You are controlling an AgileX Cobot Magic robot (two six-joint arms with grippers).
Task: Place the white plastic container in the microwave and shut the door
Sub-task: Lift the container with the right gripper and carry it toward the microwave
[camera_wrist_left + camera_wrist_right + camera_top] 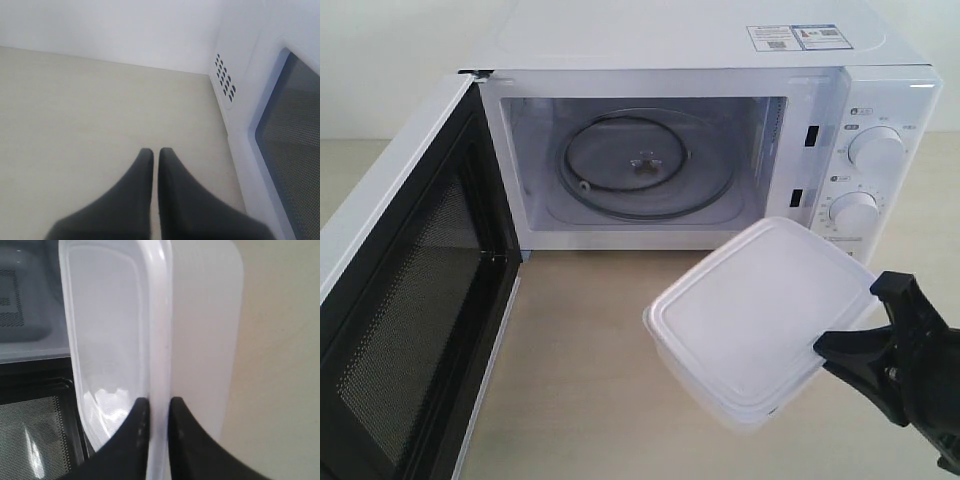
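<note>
Beyond the right pincer (159, 404), past its fingertips: white boxy countertop microwave (700, 50), cavity wide open. Off to that pincer's left, swung fully outward: white microwave door with black perforated-mesh inner face (415, 300). Beneath both pincers: pale wood-grain tabletop (590, 380).

Grasped between the right pincer's black fingers (135, 440), pinched at the lid rim: translucent-white rectangular plastic container with flat rimmed lid (755, 320). Held tilted above the tabletop, in front of the cavity's right side, outside it.

Inside the cavity, ahead and left of the held box: round glass turntable (638, 165). Just beyond the box, on the right-hand panel: two round white dials (876, 148), one above the other, ringed with printing too small to read. Farthest from the pincer, on the microwave's top: two stickers (817, 36), one bearing a QR-like square, wording illegible. Brand not readable.

Left pincer (155, 152): clenched on nothing, tips almost touching, over bare tabletop just beside the door's outer face and dark window.
</note>
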